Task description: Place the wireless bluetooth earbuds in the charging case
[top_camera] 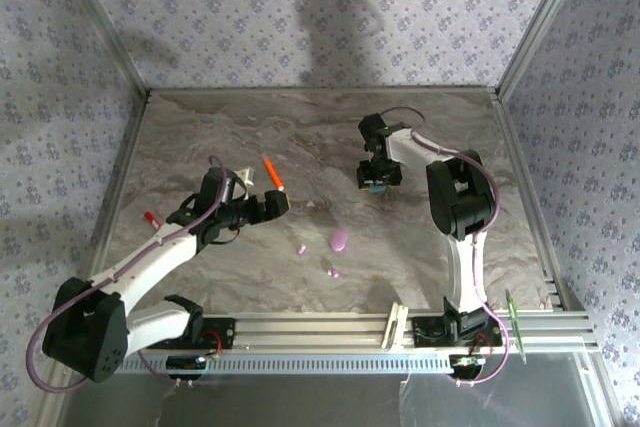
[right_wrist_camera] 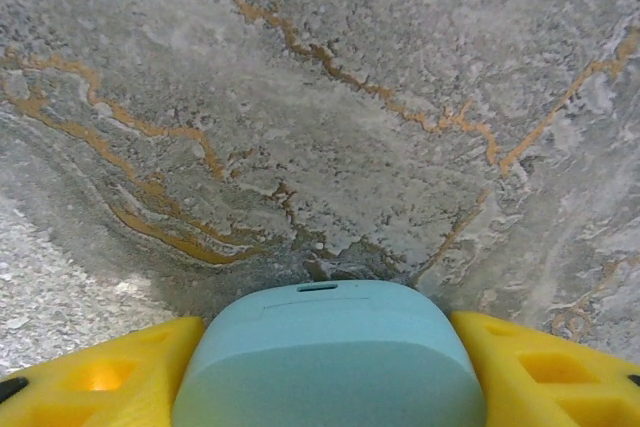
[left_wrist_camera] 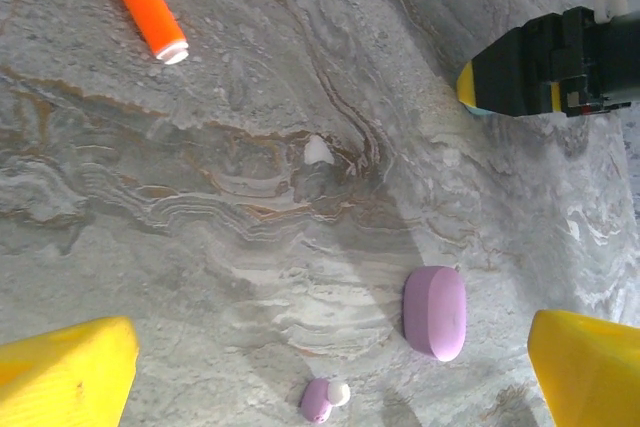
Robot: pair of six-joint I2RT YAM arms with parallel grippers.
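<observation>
Overhead, a grey-brown marbled table (top_camera: 200,137) is seen, enclosed by lilac patterned wall panels (top_camera: 300,7), with two white-and-black robot arms mounted at its near edge. The left arm (top_camera: 150,262) is stretched toward the table's middle. The left gripper (top_camera: 278,204) is spread wide open and empty, and its yellow fingers (left_wrist_camera: 70,372) are seen at the lower corners of the left wrist view, above bare marble.

The right arm (top_camera: 455,207) is bent toward the far right part of the table. There the right gripper (top_camera: 379,179) is opening around a pale cyan oval plastic charging case (right_wrist_camera: 325,362), which is seen between both yellow fingertips (right_wrist_camera: 545,362). Whether this case is resting on the marble cannot be told.

A pink oval plastic charging case (top_camera: 339,238) is laid flat near the table's centre, well apart from the cyan one. An orange pen-like stick (top_camera: 272,172) is laid just beyond the left gripper, and a small red item (top_camera: 150,217) is seen near the left edge.

A tiny glossy pink earbud (top_camera: 301,247) is seen loose on the marble just left of the pink case, outside it. A second pink earbud (top_camera: 334,272) is seen just nearer than that case. A small white patch of the marble's pattern is seen between the stick and the pink case
</observation>
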